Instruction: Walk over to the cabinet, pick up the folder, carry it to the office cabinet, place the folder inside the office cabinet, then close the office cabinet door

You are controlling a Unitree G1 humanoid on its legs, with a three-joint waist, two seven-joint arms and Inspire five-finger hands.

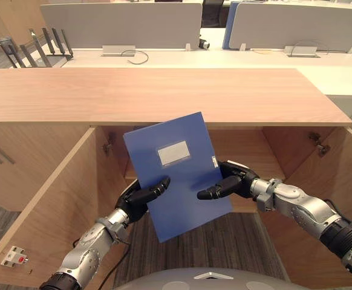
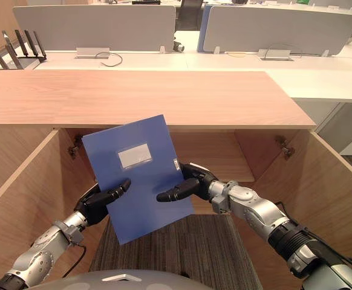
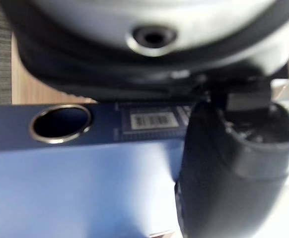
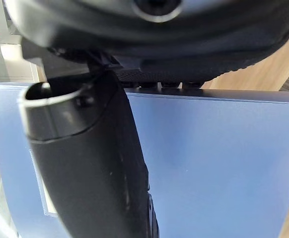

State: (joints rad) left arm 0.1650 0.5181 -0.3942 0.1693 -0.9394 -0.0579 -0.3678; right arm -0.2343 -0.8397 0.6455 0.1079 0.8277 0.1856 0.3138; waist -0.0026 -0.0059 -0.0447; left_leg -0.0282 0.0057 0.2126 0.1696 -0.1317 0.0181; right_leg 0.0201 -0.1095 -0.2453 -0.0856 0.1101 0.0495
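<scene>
Left hand (image 1: 141, 196) and right hand (image 1: 227, 183): we log both pinching the blue folder (image 1: 179, 181), thumbs on its front, held tilted before the open office cabinet (image 1: 164, 96).

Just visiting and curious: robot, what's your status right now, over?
Pinching blue folder with left hand and right hand, tilted before office cabinet. Its doors stand open. Folder not yet inside.

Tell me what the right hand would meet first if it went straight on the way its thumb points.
The right hand pinches the blue folder. Sliding on across the cover, it would probably meet the left hand first, whose thumb points back at it; depth is unclear.
</scene>
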